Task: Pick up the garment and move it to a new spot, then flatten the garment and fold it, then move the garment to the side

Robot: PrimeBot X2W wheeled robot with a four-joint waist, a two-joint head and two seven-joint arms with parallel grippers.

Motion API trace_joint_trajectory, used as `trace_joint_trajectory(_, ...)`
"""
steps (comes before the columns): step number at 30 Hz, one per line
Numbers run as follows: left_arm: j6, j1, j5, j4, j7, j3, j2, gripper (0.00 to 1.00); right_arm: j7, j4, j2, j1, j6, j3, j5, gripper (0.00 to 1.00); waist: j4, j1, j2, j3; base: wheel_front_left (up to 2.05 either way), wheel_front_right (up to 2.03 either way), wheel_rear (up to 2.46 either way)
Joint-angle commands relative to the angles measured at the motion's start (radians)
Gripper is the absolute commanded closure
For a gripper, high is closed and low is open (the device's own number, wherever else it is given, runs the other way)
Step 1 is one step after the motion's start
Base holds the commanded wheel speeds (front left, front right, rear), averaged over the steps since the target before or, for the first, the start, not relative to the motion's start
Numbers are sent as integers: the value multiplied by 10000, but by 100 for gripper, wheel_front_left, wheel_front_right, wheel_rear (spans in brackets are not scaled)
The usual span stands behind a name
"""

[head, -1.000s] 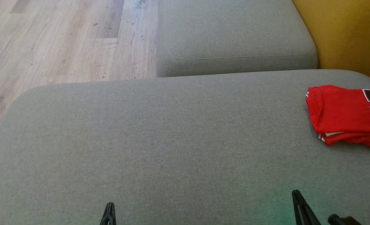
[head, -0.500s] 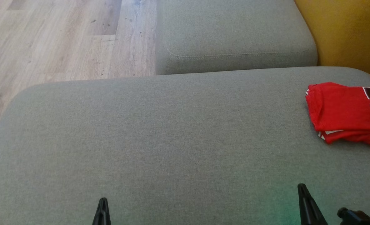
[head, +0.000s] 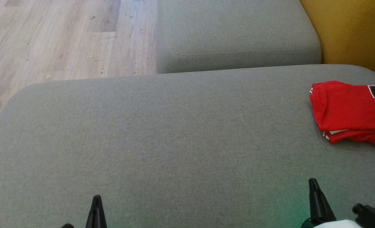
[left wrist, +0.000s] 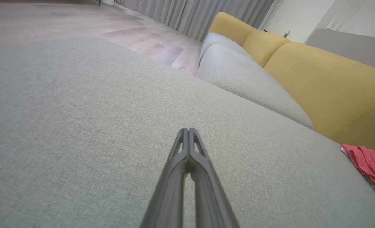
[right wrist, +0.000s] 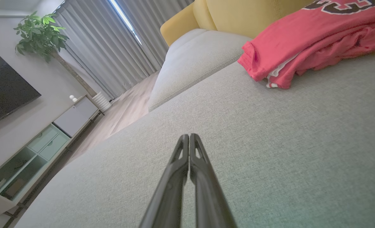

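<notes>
Living room of a home. A sofa [head: 174, 133] with grey seats and yellow back cushions [left wrist: 327, 85] stands on a pale wood-plank floor [head: 48, 38]. Long grey curtains [right wrist: 111, 47], a wall-mounted television [right wrist: 3, 88], a leafy potted plant [right wrist: 40, 34] and a low cabinet [right wrist: 48, 133] with open shelves line the walls.

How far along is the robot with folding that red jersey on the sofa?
Finished, it seems. Done: the red jersey lies folded at the right edge of the grey seat cushion, off to the side. In hand: nothing; the left gripper and right gripper are both shut and empty, well apart from the jersey. Left: nothing obvious that these views show.
</notes>
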Motion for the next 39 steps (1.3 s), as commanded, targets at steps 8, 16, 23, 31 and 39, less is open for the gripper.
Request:
trace_joint_trajectory(8,-229,-687,-1100,-201,226,388,131,100,228,-211,-187,-702,12,-94,1101,100,-25,0,0,72,0,0,0)
trace_joint_trajectory(16,-391,-930,-2074,-131,429,575,150,100,437,-163,-206,-947,15,-198,2041,100,-51,0,0,144,0,0,0)
trace_joint_trajectory(23,-533,-1146,-2925,-65,613,746,162,100,625,-121,-218,-1163,17,-295,2863,100,-73,0,0,208,0,0,0)
trace_joint_trajectory(31,-695,-1393,-3892,12,829,947,171,100,844,-72,-229,-1409,19,-411,3797,100,-99,-1,0,280,0,0,0)
trace_joint_trajectory(39,-858,-1642,-4854,90,1049,1155,176,100,1067,-23,-236,-1657,22,-532,4727,100,-124,-1,0,353,0,0,0)
